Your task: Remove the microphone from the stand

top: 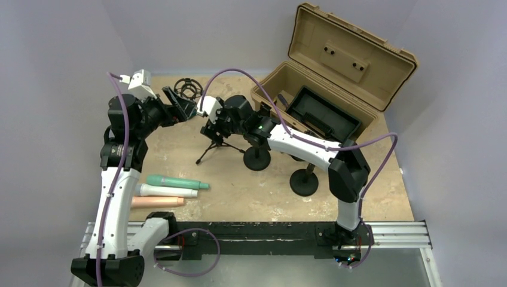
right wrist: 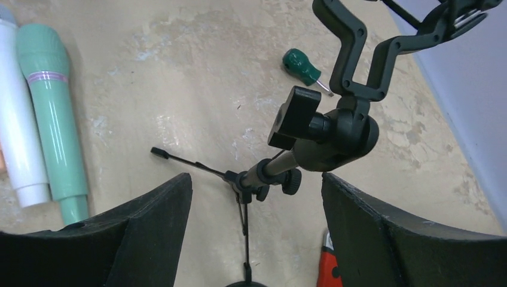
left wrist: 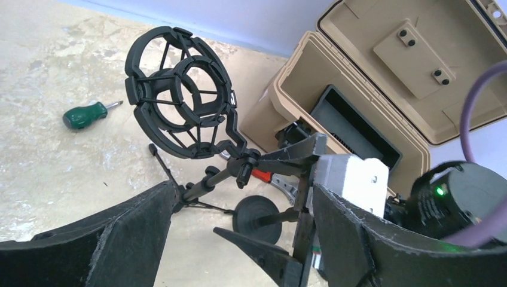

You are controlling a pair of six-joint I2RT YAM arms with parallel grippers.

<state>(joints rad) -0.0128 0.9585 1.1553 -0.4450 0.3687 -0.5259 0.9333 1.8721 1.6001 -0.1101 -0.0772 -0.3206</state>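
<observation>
A black tripod stand (top: 214, 143) carries a black shock mount (left wrist: 179, 101) whose ring is empty. Three microphones lie on the table at the left: green (top: 176, 182), white (top: 164, 191) and peach (top: 156, 202). My left gripper (top: 178, 104) is open beside the mount; in its wrist view the gripper (left wrist: 245, 239) frames the stand's pole and my right gripper's fingers. My right gripper (top: 210, 122) is open, and in its wrist view (right wrist: 257, 221) it straddles the pole below the swivel joint (right wrist: 341, 137) without touching it. The green (right wrist: 54, 119) and white (right wrist: 18, 119) microphones show there too.
An open tan toolbox (top: 335, 78) stands at the back right. Two round-based stands (top: 257, 158) (top: 304, 181) stand under my right arm. A green screwdriver (left wrist: 89, 113) lies behind the tripod. A red-handled tool (right wrist: 327, 269) lies near the tripod's foot.
</observation>
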